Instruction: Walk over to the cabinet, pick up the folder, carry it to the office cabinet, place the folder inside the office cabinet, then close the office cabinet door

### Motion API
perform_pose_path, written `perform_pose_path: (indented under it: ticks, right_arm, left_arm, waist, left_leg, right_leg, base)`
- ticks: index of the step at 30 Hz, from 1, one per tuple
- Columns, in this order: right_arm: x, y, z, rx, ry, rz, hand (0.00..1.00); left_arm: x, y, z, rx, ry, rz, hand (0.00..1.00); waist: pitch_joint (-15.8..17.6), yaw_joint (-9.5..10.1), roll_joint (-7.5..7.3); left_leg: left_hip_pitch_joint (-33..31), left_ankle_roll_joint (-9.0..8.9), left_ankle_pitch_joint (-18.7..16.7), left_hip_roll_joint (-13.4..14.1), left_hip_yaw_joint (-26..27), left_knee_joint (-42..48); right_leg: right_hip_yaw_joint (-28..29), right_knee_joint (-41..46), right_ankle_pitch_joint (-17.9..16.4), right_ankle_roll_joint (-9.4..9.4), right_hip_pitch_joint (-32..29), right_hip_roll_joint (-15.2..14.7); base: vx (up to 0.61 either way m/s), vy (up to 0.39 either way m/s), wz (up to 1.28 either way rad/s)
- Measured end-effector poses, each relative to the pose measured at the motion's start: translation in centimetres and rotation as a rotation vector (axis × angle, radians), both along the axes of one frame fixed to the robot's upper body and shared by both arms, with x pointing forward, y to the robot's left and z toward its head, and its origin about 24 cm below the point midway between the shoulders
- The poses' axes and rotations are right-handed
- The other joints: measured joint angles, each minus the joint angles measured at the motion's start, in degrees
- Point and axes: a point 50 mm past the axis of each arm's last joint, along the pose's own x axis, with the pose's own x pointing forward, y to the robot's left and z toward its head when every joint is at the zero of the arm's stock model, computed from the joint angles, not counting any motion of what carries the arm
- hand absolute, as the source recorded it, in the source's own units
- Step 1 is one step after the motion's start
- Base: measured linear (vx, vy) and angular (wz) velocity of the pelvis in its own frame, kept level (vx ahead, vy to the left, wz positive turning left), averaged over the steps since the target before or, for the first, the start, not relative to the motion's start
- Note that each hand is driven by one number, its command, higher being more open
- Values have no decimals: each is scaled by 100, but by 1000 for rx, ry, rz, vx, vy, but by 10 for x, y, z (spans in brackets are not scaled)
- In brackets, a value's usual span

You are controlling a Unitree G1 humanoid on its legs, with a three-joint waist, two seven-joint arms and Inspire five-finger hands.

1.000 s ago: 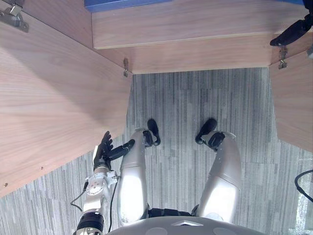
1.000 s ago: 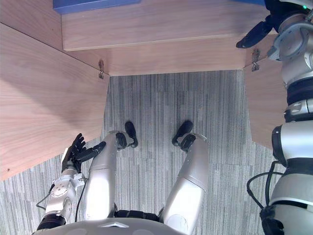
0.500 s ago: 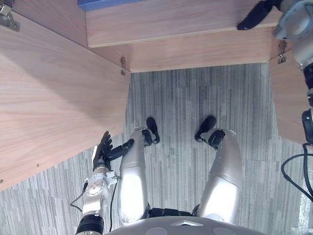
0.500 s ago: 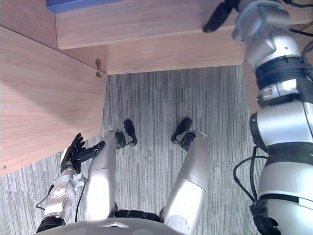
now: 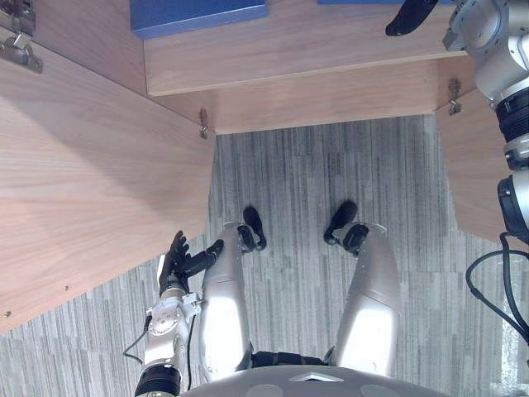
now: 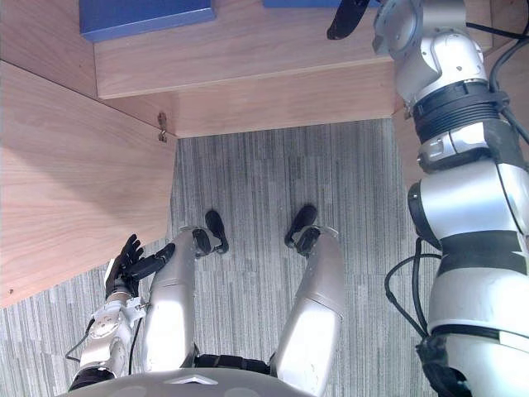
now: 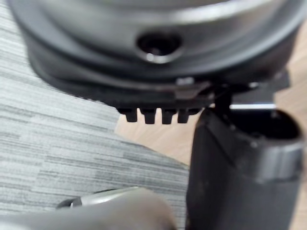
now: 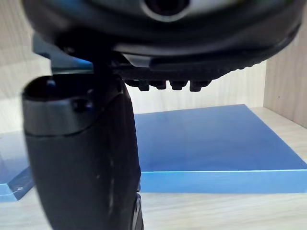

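The wooden cabinet (image 5: 331,91) stands with its left door (image 5: 83,165) wide open, so closing is not yet done. Neither hand holds anything, and I cannot tell whether the blue folder (image 8: 211,139) lying flat on the shelf is already placed or awaits pick-up. It lies just past the right hand (image 5: 411,15), whose fingers are straight and seemingly clear of it. The left hand (image 5: 178,258) hangs low beside the door, fingers relaxed and spread.

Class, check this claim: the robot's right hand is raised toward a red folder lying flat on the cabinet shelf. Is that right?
No: the folder is blue, not red; the right wrist view shows it. The right hand is raised toward it, lying flat on the cabinet shelf.
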Motion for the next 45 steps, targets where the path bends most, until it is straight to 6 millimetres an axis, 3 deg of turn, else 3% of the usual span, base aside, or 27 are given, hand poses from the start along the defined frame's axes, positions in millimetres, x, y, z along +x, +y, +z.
perform_pose_path:
  ticks: [5, 8, 10, 12, 14, 17, 19, 23, 26, 30, 37, 40, 45]
  right_arm:
    - [6, -2, -16, 68, 13, -27, 100]
    - [4, -1, -10, 94, -59, -43, 100]
    - [-4, 0, 1, 140, -160, -27, 100]
    - [-26, 8, 14, 174, -351, 38, 100]
    - [-40, 13, 16, 167, -460, 76, 100]
    - [-53, 17, -1, 157, -572, 112, 100]
    - [-57, 17, -26, 127, -576, 111, 100]
    - [-57, 17, -69, 26, -494, 112, 100]
    - [-55, 15, -88, -9, -441, 107, 100]
    - [-59, 14, -105, -16, -406, 120, 100]
    - [-63, 30, -143, -159, -284, 244, 100]
    - [-57, 25, -154, -166, -229, 229, 100]
    - [-32, 7, -147, -125, -143, 125, 100]
  left_arm:
    - [-4, 0, -6, -5, 31, 20, 100]
    - [-6, 0, -8, -8, 42, 26, 100]
    - [-7, 0, -9, -12, 45, 36, 100]
    - [-8, 0, -10, -16, 49, 49, 100]
    - [-9, 0, -11, -13, 52, 54, 100]
    - [-12, 4, -13, 3, 63, 64, 100]
    - [-14, 7, -15, 15, 74, 62, 100]
    - [-15, 9, -15, 49, 77, 49, 100]
    - [-16, 9, -16, 50, 81, 48, 100]
    - [-18, 10, -18, 57, 83, 43, 100]
    - [-22, 10, -22, 56, 107, 41, 100]
    - [-22, 10, -23, 62, 109, 33, 100]
    - [-22, 12, -22, 76, 106, 38, 100]
  waist:
    - [-5, -6, -8]
    - [-5, -11, -9]
    - [-5, -15, -9]
    - [-5, -17, -9]
    - [-8, -22, -16]
    - [-92, -30, -127]
    - [-148, -41, -203]
    - [-174, -102, -228]
    - [-174, -123, -227]
    - [-194, -133, -227]
    - [-348, -111, -235]
    - [-384, -101, -233]
    - [-406, -90, -226]
  left_leg:
    - [236, -66, 37, 24, 43, -146]
    - [333, -85, 21, 29, 55, -165]
    - [345, -85, 15, 32, 57, -168]
    - [351, -83, 9, 33, 68, -170]
    - [375, -81, 5, 31, 75, -174]
    - [468, -78, 7, -2, 154, -257]
    - [511, -53, -12, -14, 184, -294]
    - [520, -50, -10, -29, 190, -320]
    - [523, -51, -8, -24, 172, -317]
    - [533, -56, -9, -4, 101, -316]
    - [523, -85, -36, 20, 147, -271]
    - [524, -81, -39, 18, 155, -263]
    - [439, -61, -54, 35, 180, -182]
  right_leg:
    - [-23, -141, 33, -5, 211, 69]
    - [-22, -169, 32, -4, 308, 85]
    - [-24, -194, 34, -1, 330, 96]
    - [-16, -219, 44, 15, 338, 106]
    - [-12, -225, 46, 18, 360, 106]
    - [54, -232, 47, 23, 364, 86]
    - [85, -233, 32, 47, 368, 85]
    - [81, -250, 17, 73, 373, 76]
    - [50, -263, 18, 72, 399, 78]
    - [-39, -320, 28, 55, 505, 95]
    - [36, -341, 52, 88, 457, 148]
    - [82, -340, 50, 115, 418, 160]
    - [139, -346, 92, 146, 315, 216]
  base:
    - [-4, 13, -5]
    - [-17, 18, -4]
    - [0, 0, 0]
    - [-16, 11, -1]
    - [0, 0, 0]
    - [-18, 4, -4]
    - [0, 0, 0]
    - [-30, -4, 0]
    - [-35, 1, 1]
    - [-26, 11, 4]
    - [-15, 3, -4]
    - [-41, -1, -6]
    - [-54, 3, -8]
